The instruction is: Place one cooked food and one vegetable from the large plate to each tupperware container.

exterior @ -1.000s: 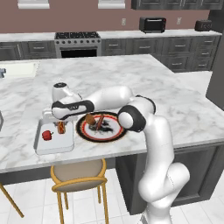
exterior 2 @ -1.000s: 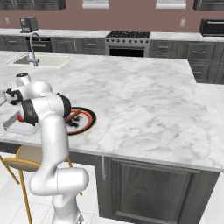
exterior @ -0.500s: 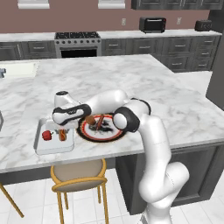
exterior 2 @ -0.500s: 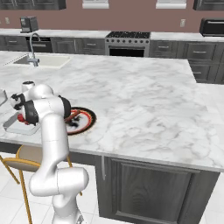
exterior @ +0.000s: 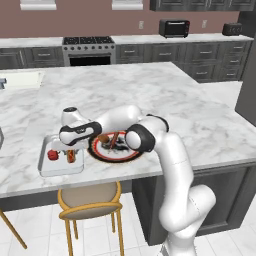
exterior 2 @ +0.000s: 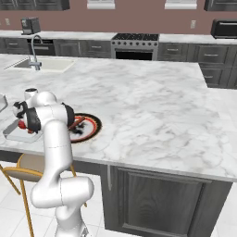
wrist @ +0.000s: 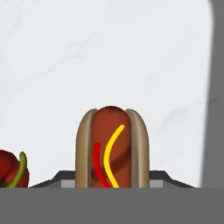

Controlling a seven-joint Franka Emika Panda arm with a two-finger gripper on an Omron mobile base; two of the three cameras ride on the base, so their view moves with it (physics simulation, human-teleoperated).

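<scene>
The large plate, black-rimmed with a red-orange ring, lies near the counter's front edge and still has dark food on it; it is also in the right base view. Just left of it is a pale tupperware container. My gripper hangs low over this container, open around a hot dog. In the hand view the hot dog stands between my fingertips on the container's white floor. A red pepper lies in the same container, beside the hot dog.
A wooden chair stands below the counter edge, under the container. The marble island stretches away behind the plate. A sink sits at the far left; the stove is on the back wall.
The hand has dropped lower and a little left over the container with the hot dog. The plate and the pepper have stayed put.
</scene>
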